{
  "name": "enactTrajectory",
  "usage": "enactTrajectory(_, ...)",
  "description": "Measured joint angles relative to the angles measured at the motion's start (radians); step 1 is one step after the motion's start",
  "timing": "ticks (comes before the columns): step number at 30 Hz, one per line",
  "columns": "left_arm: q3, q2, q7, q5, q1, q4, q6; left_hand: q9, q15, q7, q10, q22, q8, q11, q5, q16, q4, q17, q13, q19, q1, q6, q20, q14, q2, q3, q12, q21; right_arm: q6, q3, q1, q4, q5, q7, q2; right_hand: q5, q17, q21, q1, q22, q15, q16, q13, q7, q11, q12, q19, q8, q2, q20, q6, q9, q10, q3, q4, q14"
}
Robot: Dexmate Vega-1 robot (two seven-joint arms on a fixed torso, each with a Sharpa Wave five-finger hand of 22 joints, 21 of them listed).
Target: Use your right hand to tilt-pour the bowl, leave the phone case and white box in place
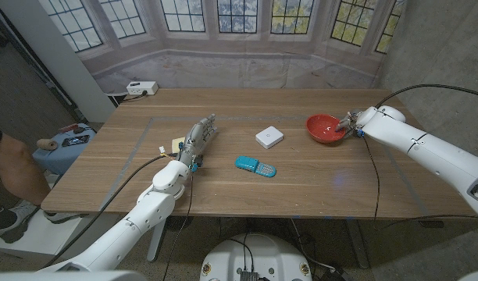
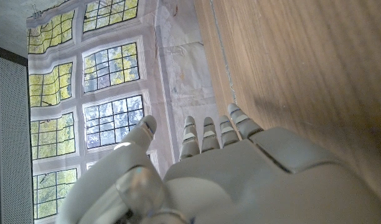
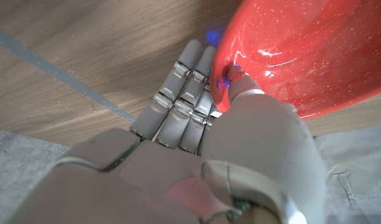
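Spanning your view, the wooden table (image 1: 317,183) carries, near its right edge, the red bowl (image 1: 326,128) pinched at the rim by your right hand (image 1: 351,122), your empty, straight-fingered left hand (image 1: 198,139) left of centre, and mid-table the white box (image 1: 269,137) and blue phone case (image 1: 255,166).
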Motion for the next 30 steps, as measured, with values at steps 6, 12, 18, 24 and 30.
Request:
enactTrajectory(6,-0.004,0.005,-0.002,-0.004,0.001,-0.002,0.003,0.0,0.0,0.0,0.0,0.0,0.0,0.0,0.0,0.0,0.0,0.0,0.0,0.0,0.003,0.0,0.0,0.0,-0.003,0.0,0.0,0.0,-0.008,-0.004,0.006,-0.005,0.0,0.011,-0.002,0.0,0.0,-0.004,-0.013,-0.005,0.011,-0.01,0.001,0.009,0.011,-0.005,-0.017,-0.004,-0.003,0.003,-0.024,-0.005,-0.018,0.0,0.0,-0.025)
enactTrajectory(12,-0.007,0.01,-0.01,-0.01,0.002,-0.003,0.008,0.0,0.0,0.0,0.0,0.0,0.0,0.0,0.0,0.0,0.0,0.0,0.0,0.0,0.004,0.0,0.0,0.0,-0.004,0.0,0.0,0.0,-0.017,-0.007,0.013,-0.012,0.0,0.022,-0.003,0.0,0.0,-0.012,-0.029,-0.005,0.019,-0.013,0.0,0.016,0.014,-0.015,-0.029,-0.005,-0.008,0.007,-0.045,-0.005,-0.043,0.0,0.0,-0.044)
enactTrajectory(18,-0.009,0.014,-0.018,-0.016,0.0,-0.003,0.013,0.0,0.0,0.0,0.001,0.0,0.0,0.001,0.0,0.0,0.0,0.0,0.0,0.0,0.004,0.0,0.0,0.0,-0.004,0.0,0.0,0.0,-0.027,-0.01,0.02,-0.022,0.001,0.031,-0.005,0.0,0.0,-0.028,-0.043,-0.005,0.032,-0.021,-0.005,0.019,0.025,-0.026,-0.049,-0.005,-0.007,0.013,-0.076,-0.009,-0.068,-0.006,-0.006,-0.082)
enactTrajectory(24,-0.01,0.02,-0.024,-0.023,-0.001,-0.006,0.021,0.0,0.006,0.004,0.005,0.0,0.0,0.01,0.0,0.0,0.0,0.0,0.0,0.004,0.004,0.004,0.004,0.006,-0.004,0.0,0.0,0.0,-0.029,-0.01,0.022,-0.029,0.006,0.039,-0.007,0.005,0.001,-0.049,-0.059,-0.005,0.052,-0.025,-0.015,0.031,0.047,-0.051,-0.087,-0.005,-0.012,0.032,-0.12,-0.009,-0.122,-0.006,-0.006,-0.145)
enactTrajectory(30,-0.011,0.025,-0.028,-0.025,-0.004,-0.011,0.032,0.005,0.011,0.002,0.003,0.0,0.0,0.011,0.0,0.0,0.0,0.0,0.0,0.004,0.004,0.006,0.004,0.011,-0.004,0.0,0.0,0.0,-0.026,-0.008,0.023,-0.034,0.015,0.048,-0.014,0.005,-0.009,-0.06,-0.067,-0.005,0.064,-0.032,-0.023,0.034,0.057,-0.063,-0.106,-0.005,-0.012,0.038,-0.137,-0.014,-0.146,-0.006,-0.006,-0.174)
